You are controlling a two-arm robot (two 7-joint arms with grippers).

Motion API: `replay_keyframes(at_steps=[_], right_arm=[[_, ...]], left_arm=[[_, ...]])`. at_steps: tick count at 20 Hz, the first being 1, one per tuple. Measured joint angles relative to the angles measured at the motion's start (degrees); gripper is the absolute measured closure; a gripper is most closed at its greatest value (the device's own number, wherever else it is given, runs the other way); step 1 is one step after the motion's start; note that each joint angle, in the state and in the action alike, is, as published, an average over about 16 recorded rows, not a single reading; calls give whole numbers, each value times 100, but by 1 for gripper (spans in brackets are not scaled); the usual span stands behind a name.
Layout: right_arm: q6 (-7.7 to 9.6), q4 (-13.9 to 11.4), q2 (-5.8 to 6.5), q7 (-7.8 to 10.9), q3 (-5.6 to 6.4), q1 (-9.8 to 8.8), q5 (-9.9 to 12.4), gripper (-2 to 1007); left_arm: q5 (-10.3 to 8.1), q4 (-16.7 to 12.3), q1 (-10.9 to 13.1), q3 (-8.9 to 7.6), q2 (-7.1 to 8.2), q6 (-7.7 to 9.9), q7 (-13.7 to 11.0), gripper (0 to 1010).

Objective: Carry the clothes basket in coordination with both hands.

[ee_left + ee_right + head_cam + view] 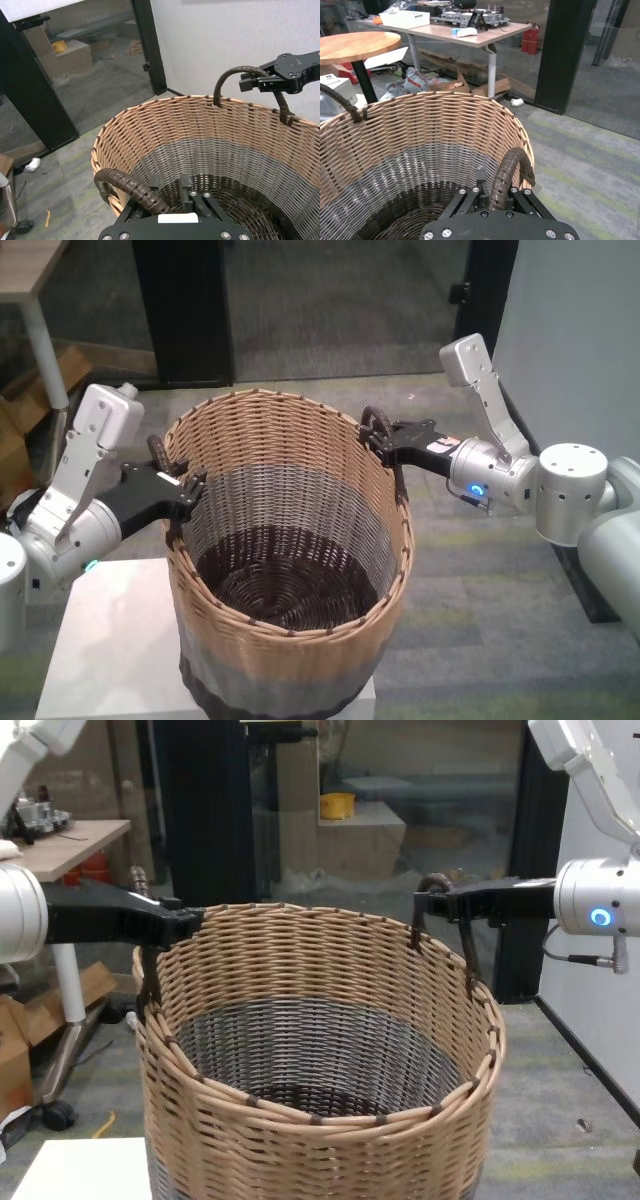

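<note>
While basket (pixel 290 570) sits, desk (pixel 470 31) behind

Low white table (pixel 110 640) on green-grey carpet (pixel 500 620), clothes basket (pixel 290 540) standing upright on table's right part, overhanging front edge

This looks like an office or lab workspace. Grey-green carpet tiles (pixel 480 570) cover the floor, and dark-framed glass partitions (pixel 330 300) with a black door post (pixel 565 55) close off the back of the room. In the upper part of the right wrist view, a long wooden desk (pixel 470 32) on white legs carries a white bin (pixel 405 19) and electronic equipment (pixel 470 17), with a red fire extinguisher (pixel 530 40) beside it and flattened cardboard (pixel 470 85) on the floor beneath. A round wooden table (pixel 355 45) stands at upper left. Behind the glass in the chest view, a yellow tub (pixel 338 805) sits on a pale block.
</note>
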Motion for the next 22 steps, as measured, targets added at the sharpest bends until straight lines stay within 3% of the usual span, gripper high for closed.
replay_keyframes(at_steps=[14, 22], right_arm=[[1, 0, 0, 0, 0, 0, -1, 315], [0, 0, 0, 2, 0, 0, -7, 75]], left_arm=[[0, -2, 0, 0, 0, 1, -1, 211], [0, -8, 3, -7, -5, 52, -1, 36]])
